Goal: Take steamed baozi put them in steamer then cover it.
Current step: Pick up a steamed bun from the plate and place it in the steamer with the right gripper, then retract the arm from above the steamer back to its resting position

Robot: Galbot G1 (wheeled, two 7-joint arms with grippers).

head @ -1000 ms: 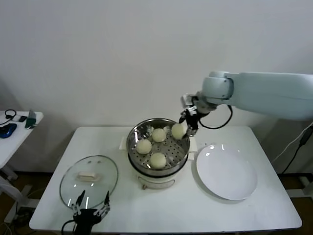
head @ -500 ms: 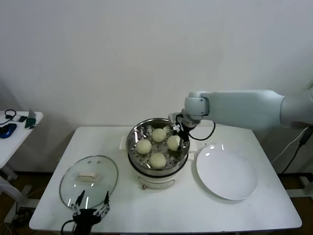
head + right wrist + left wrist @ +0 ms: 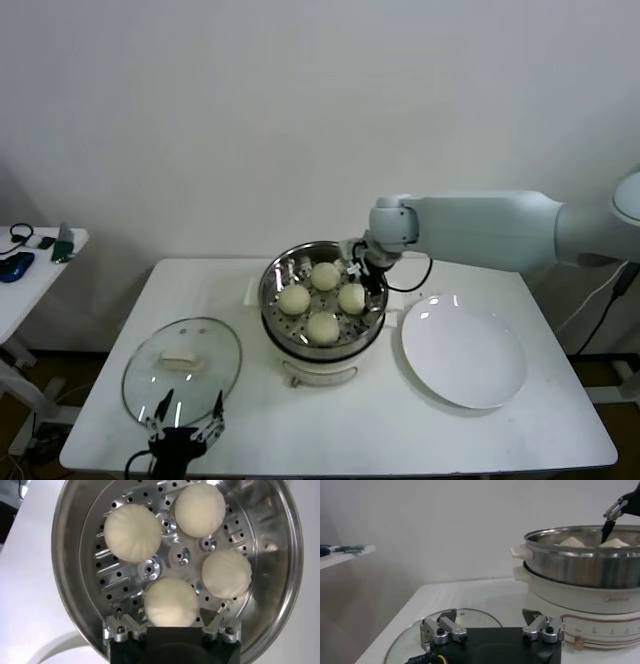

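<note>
Several pale baozi lie in the steel steamer (image 3: 276,277) on its white cooker base: one at the back (image 3: 325,275), one on the left (image 3: 294,299), one in front (image 3: 322,327) and one on the right (image 3: 351,297). My right gripper (image 3: 364,274) hangs open over the steamer's right side. In the right wrist view its spread gripper (image 3: 168,620) straddles the nearest baozi (image 3: 171,600), which rests on the perforated floor (image 3: 150,571). The glass cover (image 3: 182,358) with its cream handle lies flat at the table's front left. My left gripper (image 3: 186,412) waits open at its near edge.
A flat white plate (image 3: 463,348) lies right of the steamer. A small side table (image 3: 30,262) with dark items stands at far left. In the left wrist view the left gripper (image 3: 489,616) sits low over the cover (image 3: 470,617), with the steamer (image 3: 585,555) beyond.
My right gripper has come down and leftward into the steamer with the baozi it carried, then opened and let it go. The left arm has not moved.
</note>
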